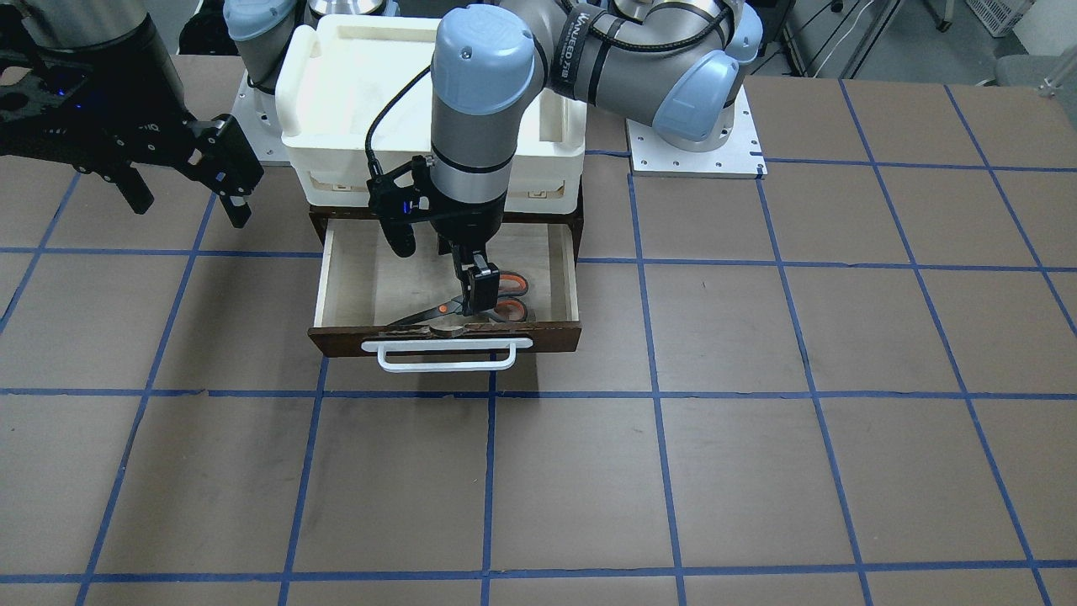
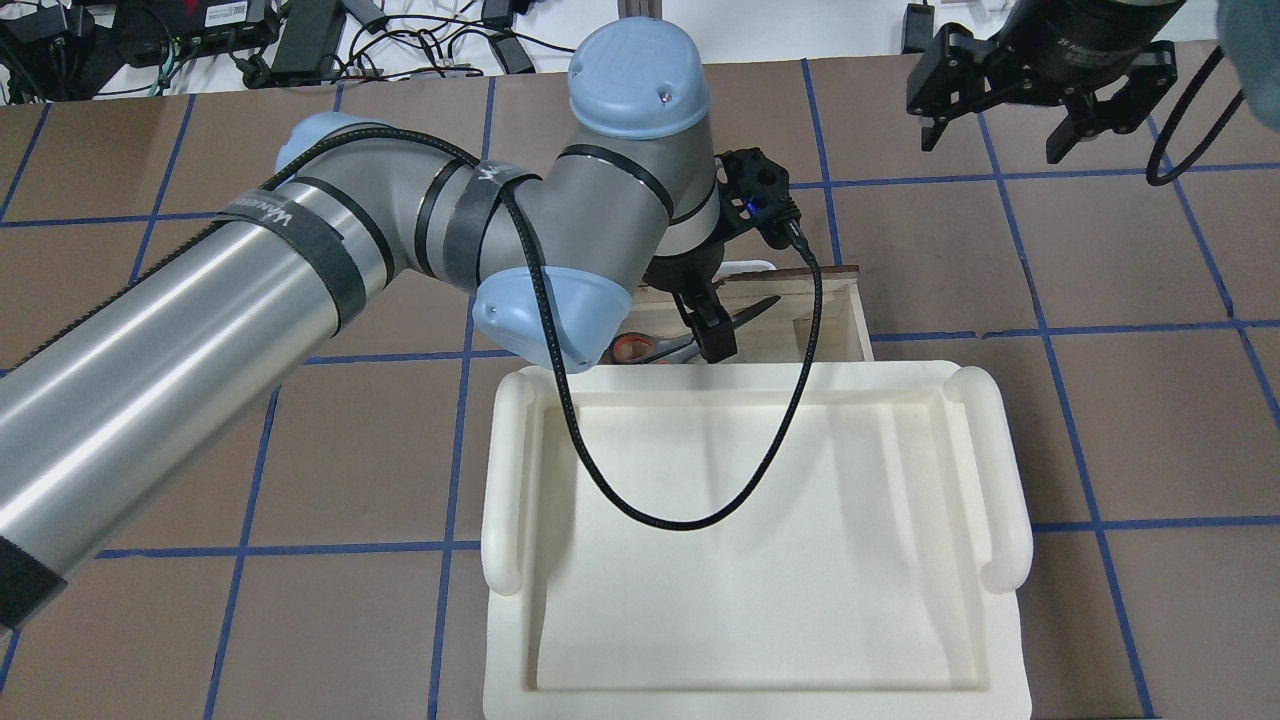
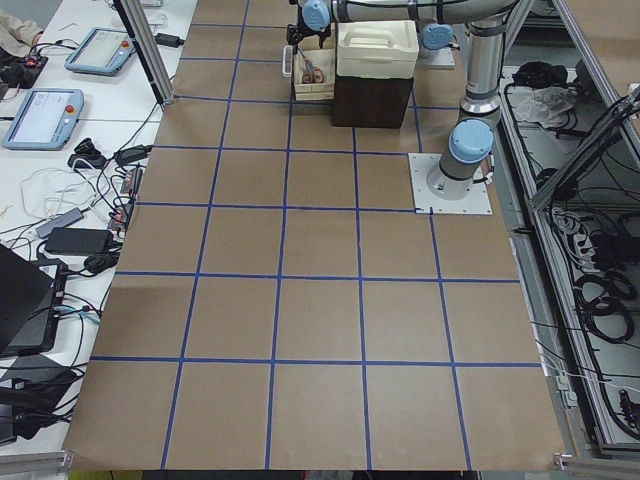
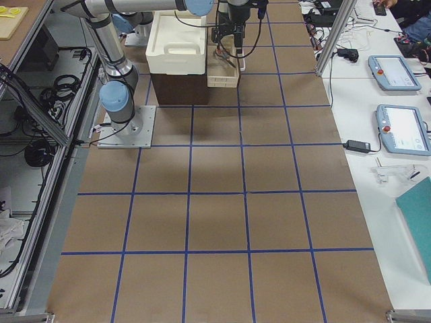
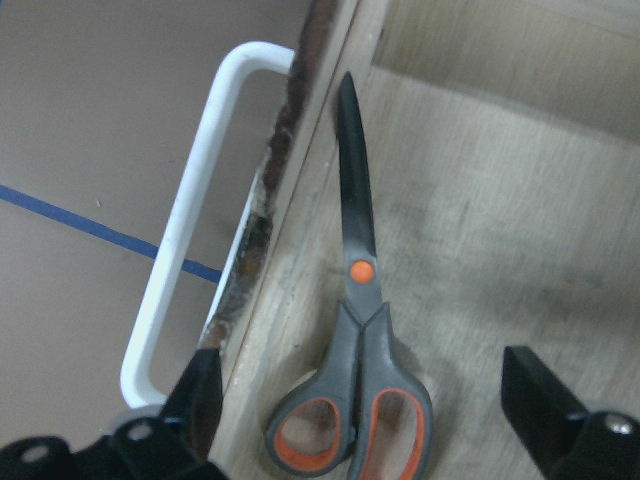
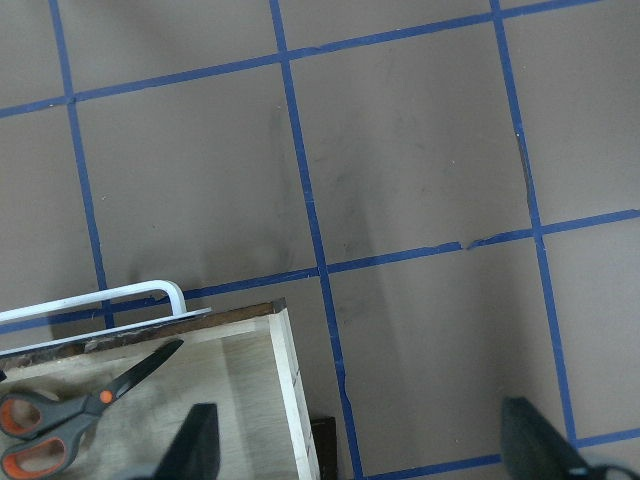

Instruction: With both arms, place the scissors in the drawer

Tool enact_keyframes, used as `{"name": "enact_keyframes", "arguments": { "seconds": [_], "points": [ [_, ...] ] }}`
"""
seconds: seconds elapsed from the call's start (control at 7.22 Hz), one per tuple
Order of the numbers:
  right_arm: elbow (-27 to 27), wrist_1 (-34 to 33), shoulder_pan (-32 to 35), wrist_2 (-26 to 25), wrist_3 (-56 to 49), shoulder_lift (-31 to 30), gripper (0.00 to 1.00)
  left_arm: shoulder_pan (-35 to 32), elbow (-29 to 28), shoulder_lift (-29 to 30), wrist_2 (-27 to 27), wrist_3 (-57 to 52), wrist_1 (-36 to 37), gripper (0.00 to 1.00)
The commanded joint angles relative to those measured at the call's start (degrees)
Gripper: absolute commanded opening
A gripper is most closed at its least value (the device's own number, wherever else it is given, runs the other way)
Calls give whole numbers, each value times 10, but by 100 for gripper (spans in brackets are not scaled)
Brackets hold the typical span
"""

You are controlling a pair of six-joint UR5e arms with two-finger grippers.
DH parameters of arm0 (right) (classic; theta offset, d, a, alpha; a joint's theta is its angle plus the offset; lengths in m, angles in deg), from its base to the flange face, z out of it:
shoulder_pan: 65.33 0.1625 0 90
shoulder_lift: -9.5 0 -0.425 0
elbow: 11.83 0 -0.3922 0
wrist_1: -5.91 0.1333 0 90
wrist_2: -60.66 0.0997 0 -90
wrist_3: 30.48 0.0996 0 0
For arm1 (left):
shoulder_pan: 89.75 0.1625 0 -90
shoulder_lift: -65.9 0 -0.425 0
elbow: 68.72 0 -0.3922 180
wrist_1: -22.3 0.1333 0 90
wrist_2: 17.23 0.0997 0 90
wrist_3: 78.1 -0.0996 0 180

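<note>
The scissors (image 1: 496, 296) lie flat on the pale floor of the open drawer (image 1: 551, 335), along its front wall, blades closed. They also show in the left wrist view (image 5: 357, 320), the overhead view (image 2: 655, 349) and the right wrist view (image 6: 70, 420). My left gripper (image 1: 473, 293) hangs above the drawer right over the scissors' handles, open (image 5: 365, 400), with a finger on either side and nothing held. My right gripper (image 1: 189, 202) is open and empty, in the air beside the drawer unit (image 2: 995, 140).
A cream-white plastic tray (image 2: 1000, 470) sits on top of the dark brown cabinet (image 4: 176, 87) that holds the drawer. The drawer's white bar handle (image 1: 446, 358) sticks out over the brown table with blue tape lines (image 1: 757, 471). The left arm's cable (image 2: 800, 400) loops over the tray.
</note>
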Motion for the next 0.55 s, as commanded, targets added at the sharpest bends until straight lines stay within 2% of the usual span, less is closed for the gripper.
{"name": "enact_keyframes", "arguments": {
  "seconds": [0.0, 0.28, 0.42],
  "points": [
    [0, 3, 0, 0, -1, -1, 100, 27, -17, -19, 44, -1, 22, 100],
    [0, 4, 0, 1, -1, -3, 100, 97, -26, -34, 32, 2, 18, 100],
    [0, 4, 0, 1, -3, -3, 100, 106, -26, -38, 31, 2, 16, 100]
  ]
}}
